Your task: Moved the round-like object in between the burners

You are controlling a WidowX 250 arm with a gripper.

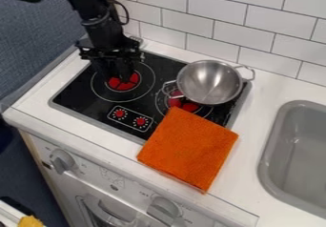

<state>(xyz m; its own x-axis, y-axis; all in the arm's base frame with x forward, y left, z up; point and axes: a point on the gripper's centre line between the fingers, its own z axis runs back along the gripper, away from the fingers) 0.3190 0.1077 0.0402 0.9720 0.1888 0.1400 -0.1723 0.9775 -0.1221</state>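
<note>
Metal pot (207, 83) on the stove's (76, 95) right side

In the camera view, the pot sits right of upper centre, partly over a burner (189, 107). At upper left, the black gripper (117, 73) hangs by the left burner (132, 81); I cannot tell if it is wide or narrow. An orange cloth (189, 147) lies below centre

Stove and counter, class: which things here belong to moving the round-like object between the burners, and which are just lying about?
Belonging to the job: round metal pot (most likely the round-like object), left burner, right burner, gripper

Just lying about: orange cloth, yellow item at the bottom-left corner
</note>
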